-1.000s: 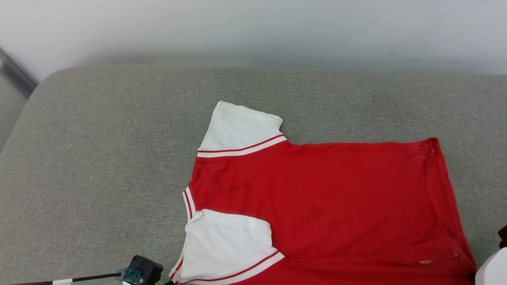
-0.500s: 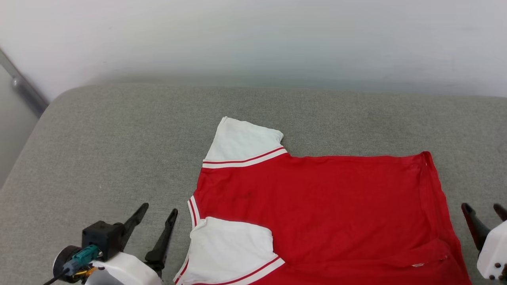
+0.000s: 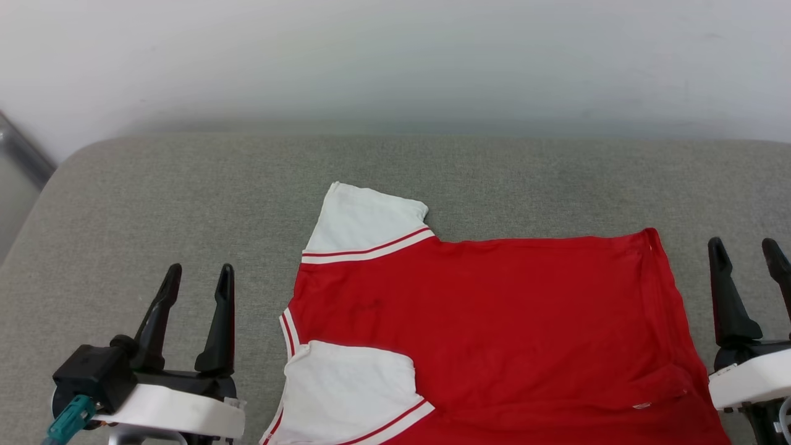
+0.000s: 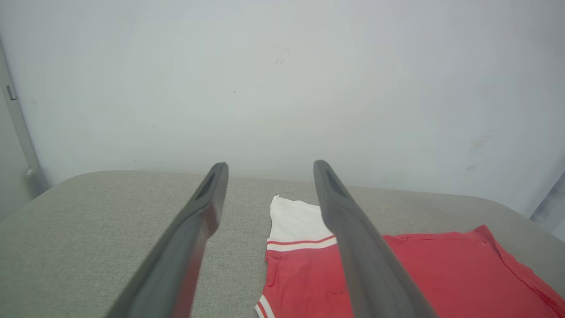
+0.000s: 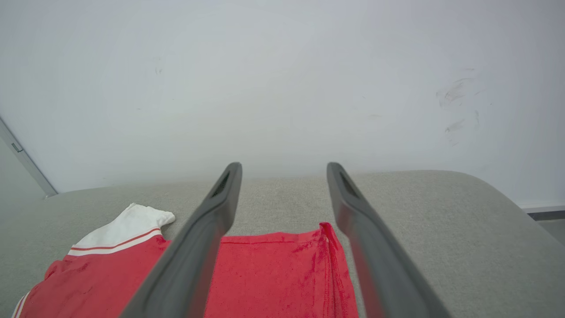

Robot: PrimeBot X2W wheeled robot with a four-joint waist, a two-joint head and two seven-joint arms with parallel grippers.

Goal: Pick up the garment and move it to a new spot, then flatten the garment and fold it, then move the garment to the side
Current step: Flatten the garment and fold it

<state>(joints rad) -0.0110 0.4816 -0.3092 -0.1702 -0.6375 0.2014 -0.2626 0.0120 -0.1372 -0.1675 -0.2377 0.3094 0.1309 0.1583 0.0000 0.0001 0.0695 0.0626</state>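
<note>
The garment (image 3: 488, 321) lies spread flat on the grey cushion, red body with two white sleeves toward the left and the hem toward the right; no lettering shows. My left gripper (image 3: 199, 275) stands open and empty left of the collar, apart from the cloth. Off the hem at the right, my right gripper (image 3: 744, 250) is open and empty too. In the left wrist view the garment (image 4: 419, 274) lies right of the fingers (image 4: 207, 203). The right wrist view has the garment (image 5: 273, 274) below and left of its fingers (image 5: 340, 185).
The grey upholstered cushion (image 3: 154, 210) reaches back to a white wall (image 3: 395, 55). Its rounded left corner drops off near a metal rail (image 3: 21, 151). Bare cushion lies left of the garment and behind it.
Both grippers have risen into the head view, fingers upright and spread, on either side of the garment. The head camera shifted, so the whole picture moved. The garment lies as before.
</note>
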